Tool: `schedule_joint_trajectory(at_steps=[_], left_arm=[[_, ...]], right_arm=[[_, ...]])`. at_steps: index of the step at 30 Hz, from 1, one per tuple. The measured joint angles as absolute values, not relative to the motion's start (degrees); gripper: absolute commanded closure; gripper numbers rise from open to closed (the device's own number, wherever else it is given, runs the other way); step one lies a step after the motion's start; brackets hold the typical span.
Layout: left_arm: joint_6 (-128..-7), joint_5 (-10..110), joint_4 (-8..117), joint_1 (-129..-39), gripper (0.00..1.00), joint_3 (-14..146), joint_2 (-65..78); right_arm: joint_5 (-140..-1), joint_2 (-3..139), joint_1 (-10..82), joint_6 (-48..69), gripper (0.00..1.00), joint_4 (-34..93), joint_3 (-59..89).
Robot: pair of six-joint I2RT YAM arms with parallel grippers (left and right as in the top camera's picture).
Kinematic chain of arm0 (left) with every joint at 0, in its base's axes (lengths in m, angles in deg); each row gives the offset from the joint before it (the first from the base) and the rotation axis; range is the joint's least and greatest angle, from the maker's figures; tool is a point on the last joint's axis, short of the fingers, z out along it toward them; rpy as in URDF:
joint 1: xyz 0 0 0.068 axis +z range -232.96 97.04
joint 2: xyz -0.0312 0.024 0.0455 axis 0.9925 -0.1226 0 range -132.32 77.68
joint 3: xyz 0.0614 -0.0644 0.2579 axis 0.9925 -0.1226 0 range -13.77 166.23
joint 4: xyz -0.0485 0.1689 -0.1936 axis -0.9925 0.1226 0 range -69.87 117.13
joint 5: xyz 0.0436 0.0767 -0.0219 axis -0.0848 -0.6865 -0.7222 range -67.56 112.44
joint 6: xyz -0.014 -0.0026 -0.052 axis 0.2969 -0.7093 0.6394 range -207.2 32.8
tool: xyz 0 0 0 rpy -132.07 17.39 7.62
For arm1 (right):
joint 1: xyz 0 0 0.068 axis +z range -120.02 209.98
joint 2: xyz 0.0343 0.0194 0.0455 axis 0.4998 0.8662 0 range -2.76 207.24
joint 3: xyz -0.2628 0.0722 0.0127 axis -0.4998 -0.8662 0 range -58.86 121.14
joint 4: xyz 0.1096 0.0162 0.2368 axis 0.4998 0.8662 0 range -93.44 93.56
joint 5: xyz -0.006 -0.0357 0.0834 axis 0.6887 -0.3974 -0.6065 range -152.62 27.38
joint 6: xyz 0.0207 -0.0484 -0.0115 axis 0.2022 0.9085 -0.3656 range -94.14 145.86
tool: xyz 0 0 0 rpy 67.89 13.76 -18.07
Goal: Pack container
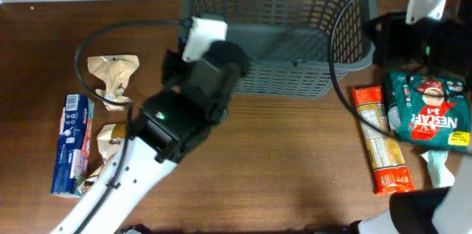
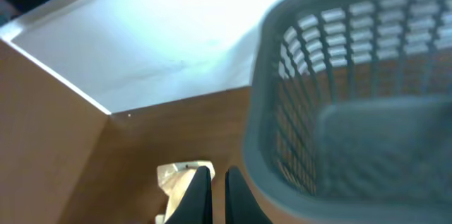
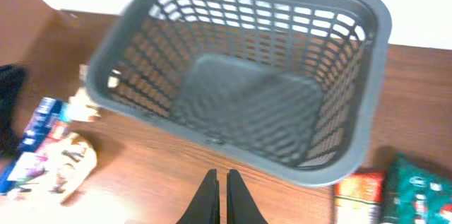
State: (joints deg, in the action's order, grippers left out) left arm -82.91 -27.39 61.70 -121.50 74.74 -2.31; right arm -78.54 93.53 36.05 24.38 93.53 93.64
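Observation:
The dark grey basket (image 1: 274,71) stands at the far middle of the table; the right wrist view (image 3: 381,19) shows nothing on its floor. My left gripper (image 2: 212,185) is shut and empty, just left of the basket's rim (image 2: 256,139), well to the right of a crumpled beige packet (image 2: 176,180). In the overhead view the left wrist (image 1: 203,64) sits at the basket's front left corner. My right gripper (image 3: 220,192) is shut and empty, high over the table in front of the basket.
Left of the basket lie a crumpled beige packet (image 1: 112,75), a blue packet (image 1: 72,144) and another beige packet (image 1: 110,139). To the right lie an orange packet (image 1: 380,139), a green Nescafe packet (image 1: 428,110) and a pale packet (image 1: 440,166).

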Motion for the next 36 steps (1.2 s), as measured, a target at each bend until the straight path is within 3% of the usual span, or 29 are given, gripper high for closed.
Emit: schedule_joint_trajectory(at_steps=[8,13,19,28,36], left_arm=[[-77.8,-13.7,62.5,-114.0,0.98,74.7,-2.3],[-75.3,-6.4,64.6,-112.4,0.98,74.7,-2.3],[-74.7,-3.4,64.8,-112.2,0.98,74.7,-2.3],[-75.7,6.6,65.8,-112.2,0.98,74.7,-2.3],[-81.9,15.0,71.1,-112.3,0.98,74.7,-1.2]], right_arm=[[-64.9,85.4,53.8,13.4,0.96,93.5,92.7],[-54.3,73.7,63.1,4.7,0.97,93.4,80.7],[-48.4,60.7,64.6,-4.2,0.96,93.6,53.7],[-44.9,54.8,64.7,-12.9,0.96,91.3,24.1],[-40.5,55.0,64.7,-15.5,0.97,74.1,8.6]])
